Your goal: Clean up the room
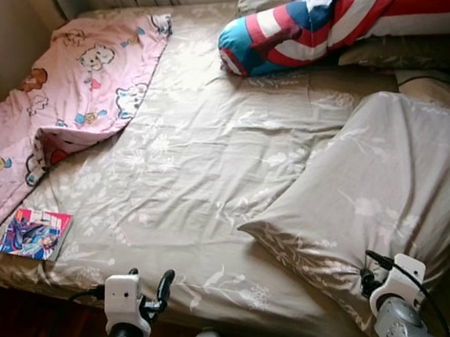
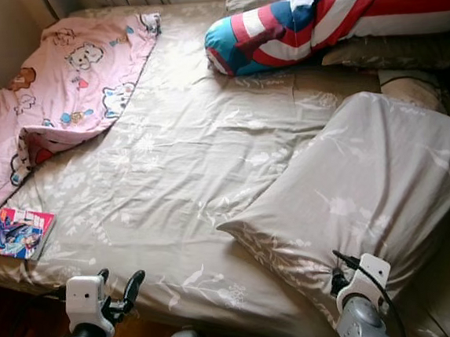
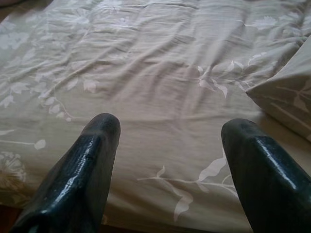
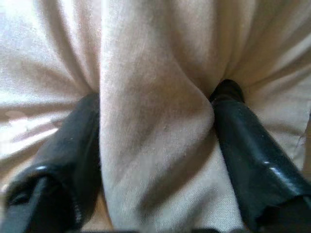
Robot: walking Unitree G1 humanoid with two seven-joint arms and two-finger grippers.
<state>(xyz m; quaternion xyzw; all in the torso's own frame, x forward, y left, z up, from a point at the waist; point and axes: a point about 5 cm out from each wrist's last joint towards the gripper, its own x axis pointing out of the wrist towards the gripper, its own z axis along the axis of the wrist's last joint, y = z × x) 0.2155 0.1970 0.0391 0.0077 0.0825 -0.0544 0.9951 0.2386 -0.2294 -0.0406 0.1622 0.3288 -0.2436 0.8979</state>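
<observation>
A beige floral pillow (image 1: 385,194) lies at an angle on the right side of the bed (image 1: 201,163). My right gripper (image 4: 155,111) is at its near edge, shut on a bunched fold of its cover. My left gripper (image 1: 149,279) hovers open by the bed's front edge, over bare sheet with nothing between its fingers (image 3: 92,155). A colourful book (image 1: 32,233) lies on the front left corner of the bed. A pink cartoon blanket (image 1: 68,87) is crumpled over the far left side.
A red, white and blue striped cushion (image 1: 306,19) rests at the head of the bed on more beige pillows (image 1: 404,50). Dark wooden floor (image 1: 18,328) shows below the bed's front left edge. A wall runs along the far left.
</observation>
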